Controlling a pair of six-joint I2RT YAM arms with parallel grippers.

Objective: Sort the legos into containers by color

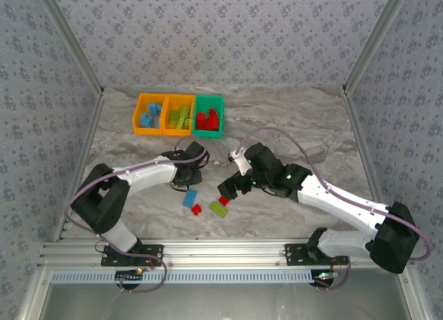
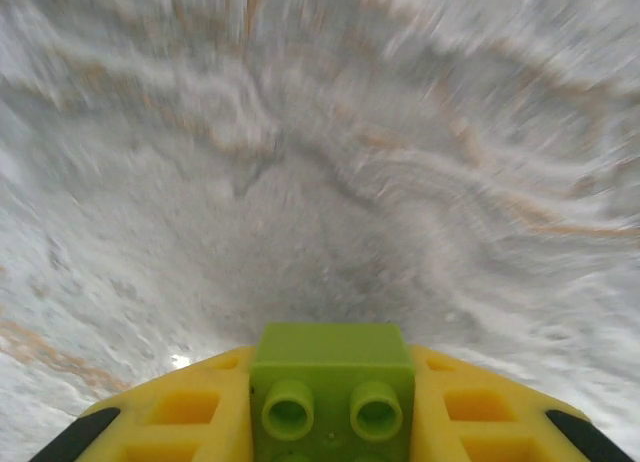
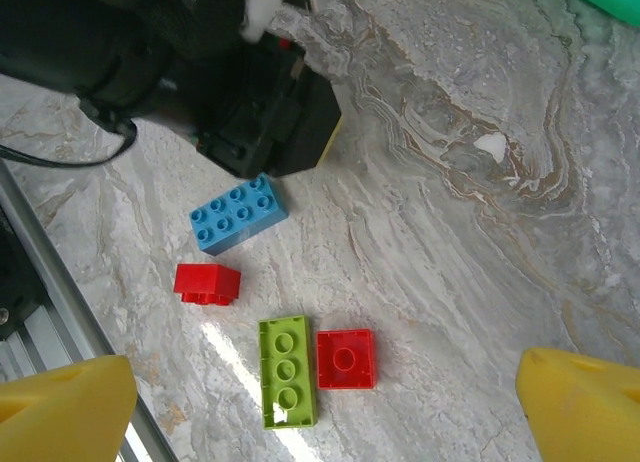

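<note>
Lego (image 2: 331, 382), lime green, in left gripper (image 1: 185, 181)

A grey-white marble-patterned tabletop (image 1: 297, 126) with tan veins is bounded at its far edge and both side edges by walls (image 1: 221, 29) covered in grey-blue material with a small repeating print. Slanted metal posts (image 1: 71, 39) rise from its far corners. Along the near edge runs a silver aluminium rail (image 1: 228, 251) with lengthwise slots, with a pale ribbed strip (image 1: 228, 275) just in front of it and a plain grey surface (image 1: 208, 303) beyond that. In the right wrist view a small white fleck (image 3: 490, 145) sits on a brown vein of the marble, and in the left wrist view the marble is blurred.
</note>
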